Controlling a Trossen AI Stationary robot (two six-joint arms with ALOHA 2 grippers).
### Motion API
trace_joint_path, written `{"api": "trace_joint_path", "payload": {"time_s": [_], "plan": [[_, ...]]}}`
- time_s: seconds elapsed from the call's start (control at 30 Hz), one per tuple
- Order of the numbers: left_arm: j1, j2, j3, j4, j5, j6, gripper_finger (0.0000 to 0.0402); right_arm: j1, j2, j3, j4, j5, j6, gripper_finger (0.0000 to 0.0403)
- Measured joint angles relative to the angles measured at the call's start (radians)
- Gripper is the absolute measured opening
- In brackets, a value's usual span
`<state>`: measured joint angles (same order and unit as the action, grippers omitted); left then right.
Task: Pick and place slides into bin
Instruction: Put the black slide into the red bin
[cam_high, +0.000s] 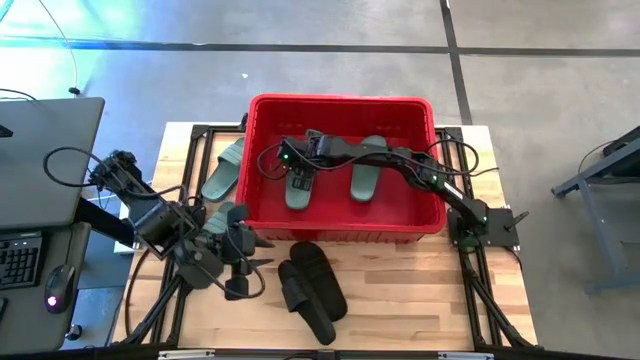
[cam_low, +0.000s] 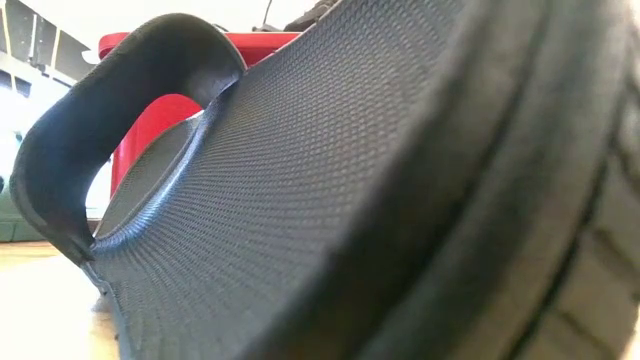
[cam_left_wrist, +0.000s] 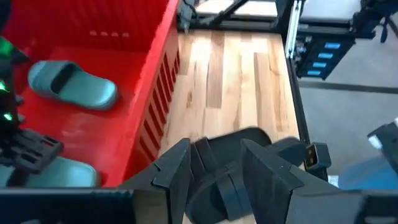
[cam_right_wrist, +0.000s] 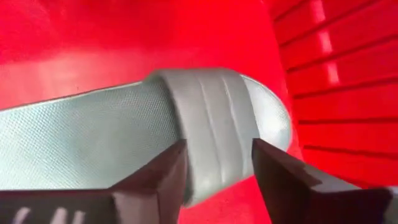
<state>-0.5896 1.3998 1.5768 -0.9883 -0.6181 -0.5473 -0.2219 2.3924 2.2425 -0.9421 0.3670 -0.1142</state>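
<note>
Inside the bin (cam_high: 262, 160), right gripper (cam_right_wrist: 217, 171) stands spread astride a green slide (cam_high: 298, 185): release step. Next: withdraw; black slides (cam_high: 312, 285) wait at six o'clock.

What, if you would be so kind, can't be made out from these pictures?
- Low view: a black slide fills the frame, hiding both arms and most of the bin.
- High view: the right gripper covers part of a green slide; whether they touch is unclear.
- High view: the bin wall hides part of the green slide outside it.
</note>
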Motion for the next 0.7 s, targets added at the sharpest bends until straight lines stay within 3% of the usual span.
{"api": "trace_joint_path", "payload": {"time_s": [0.17, 0.23, 0.4, 0.53, 0.7], "plan": [[-0.001, 0.022, 0.0, -0.021, 0.053, -0.029, 0.0127, 0.02, 0.0, 0.057, -0.11, -0.017, 0.027, 0.0202], [0.0, 0.038, 0.0, -0.017, 0.067, -0.037, 0.0127, 0.038, -0.001, 0.111, -0.16, 0.033, 0.002, 0.0203], [0.0, 0.071, 0.0, -0.036, 0.129, -0.037, 0.0127, 0.11, -0.127, 0.069, -0.149, 0.134, -0.044, 0.0195], [-0.001, 0.087, 0.0, -0.039, 0.179, -0.045, 0.0127, 0.18, -0.216, 0.071, -0.184, 0.132, -0.039, 0.0182], [-0.016, 0.09, 0.0, -0.044, 0.19, -0.067, 0.0127, 0.27, -0.318, 0.071, -0.194, 0.079, 0.114, 0.0163]]}}
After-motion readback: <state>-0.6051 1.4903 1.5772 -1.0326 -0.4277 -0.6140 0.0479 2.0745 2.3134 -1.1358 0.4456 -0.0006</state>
